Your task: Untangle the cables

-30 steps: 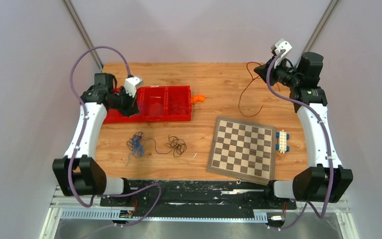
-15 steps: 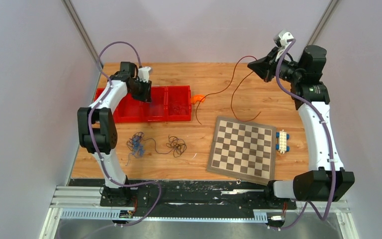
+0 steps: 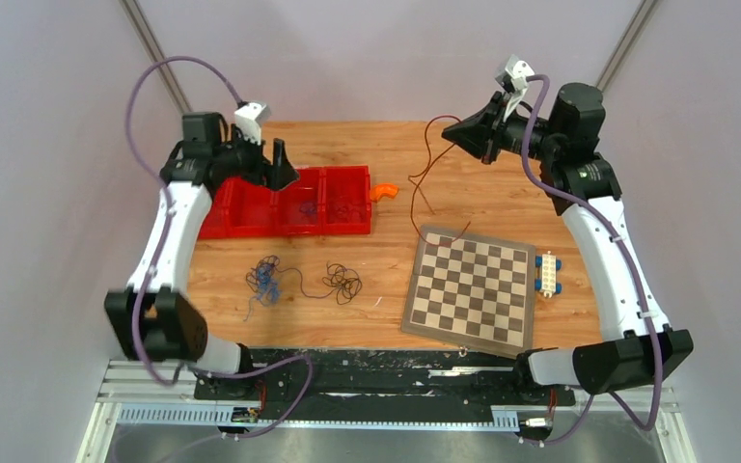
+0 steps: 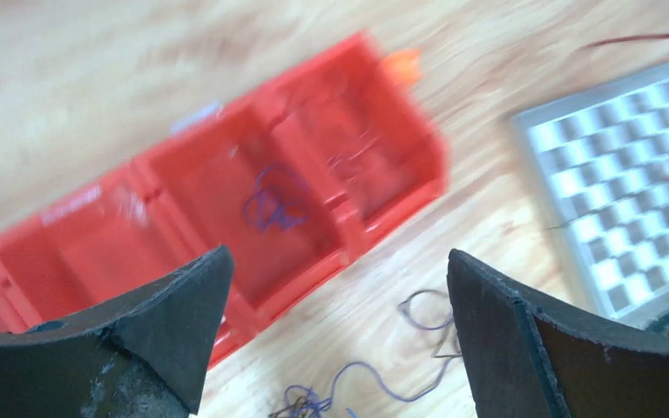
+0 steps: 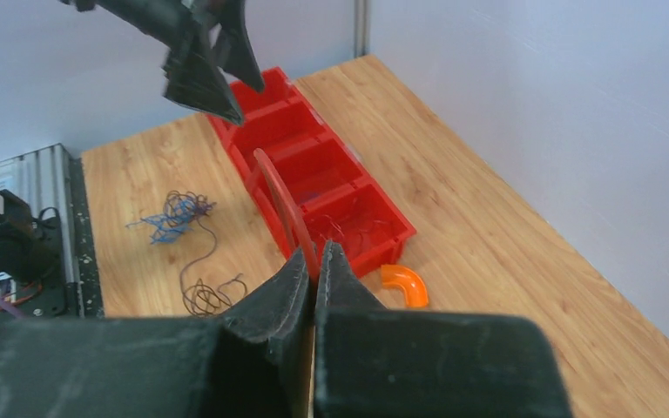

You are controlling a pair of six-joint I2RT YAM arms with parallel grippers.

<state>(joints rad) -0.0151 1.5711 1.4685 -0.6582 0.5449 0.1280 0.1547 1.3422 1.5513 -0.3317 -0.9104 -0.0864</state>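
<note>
My right gripper (image 3: 450, 131) is shut on a thin red cable (image 3: 415, 200), held high over the back of the table. The cable hangs down to the chessboard's far edge; in the right wrist view it (image 5: 280, 196) arcs up from the shut fingertips. My left gripper (image 3: 281, 170) hovers open above the red tray (image 3: 251, 223), with nothing between its fingers (image 4: 170, 318). A blue cable (image 4: 270, 198) lies in the middle compartment and thin reddish wires (image 4: 361, 155) in the right one. A blue tangle (image 3: 265, 278) and a dark tangle (image 3: 343, 283) lie joined on the table in front of the tray.
An orange pipe elbow (image 3: 383, 191) lies just right of the tray. A chessboard (image 3: 470, 287) covers the front right of the table. A white block with blue caps (image 3: 547, 274) sits at its right edge. Walls close in on three sides.
The left gripper opened over the tray's middle compartment and rose; the blue cable now lies there. The right gripper carried the red cable leftward across the back.
</note>
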